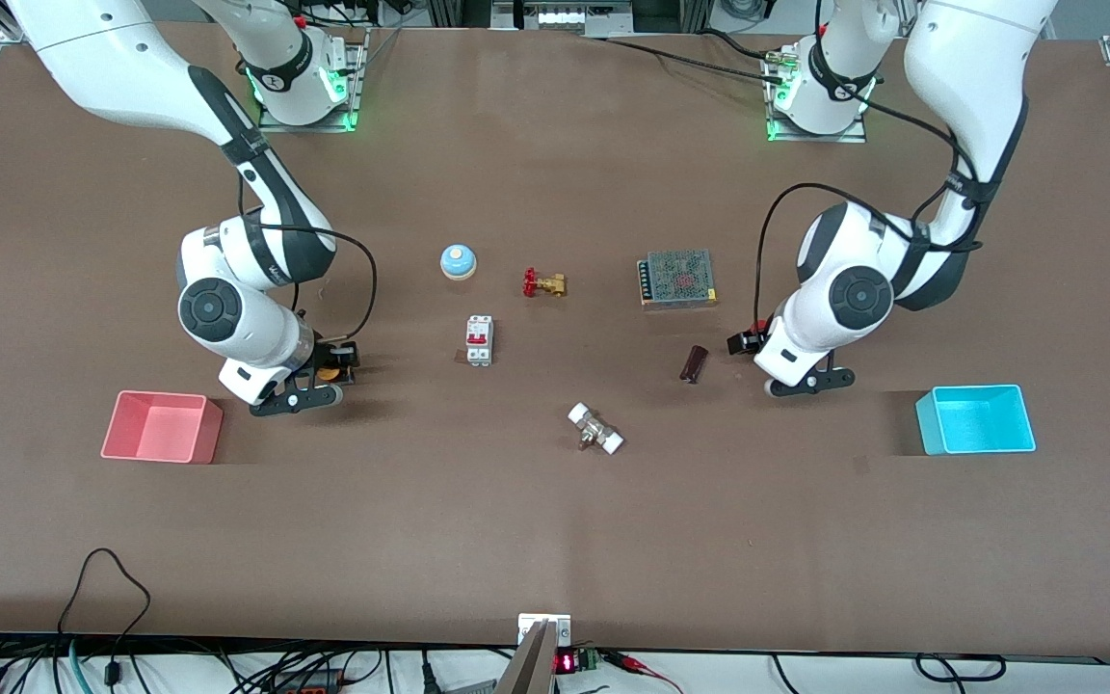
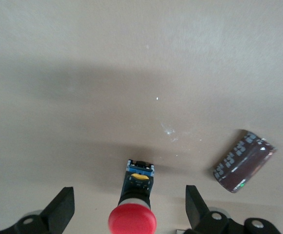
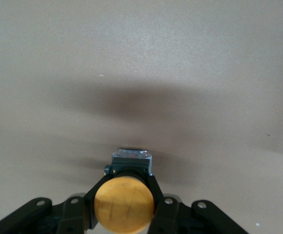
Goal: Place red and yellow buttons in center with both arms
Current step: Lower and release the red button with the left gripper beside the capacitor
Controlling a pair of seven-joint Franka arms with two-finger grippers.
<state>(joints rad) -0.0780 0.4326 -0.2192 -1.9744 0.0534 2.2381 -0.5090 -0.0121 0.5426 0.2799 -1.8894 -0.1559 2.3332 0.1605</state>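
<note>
I see the left gripper [image 2: 129, 214] standing wide, its two black fingers [image 2: 59, 210] spread well apart with the red-capped mushroom pushbutton [image 2: 133, 214] between them and touching neither; the button lies on the matte brown tabletop [image 2: 141, 73], its black and blue body pointing away from the wrist. Near it, off to one finger's outer side, lies a dark maroon cylindrical capacitor [image 2: 243, 161] on its side. In the front view that gripper [image 1: 753, 347] is raised above the table, and the wrist covers most of the red button, so I make out only a dark lump and a bit of the red cap there. The right gripper [image 3: 124, 207] is clamped tight on the orange-yellow-capped pushbutton [image 3: 124, 199], the pads pressing the black body just below the round cap; its bluish base [image 3: 131, 161] points out past the fingertips. From the front I catch only a sliver of orange [image 1: 327, 372] under the right wrist, close to the pink square tray [image 1: 160, 427]. Whether the yellow button's base rests on the table or hangs just above it I cannot tell.
</note>
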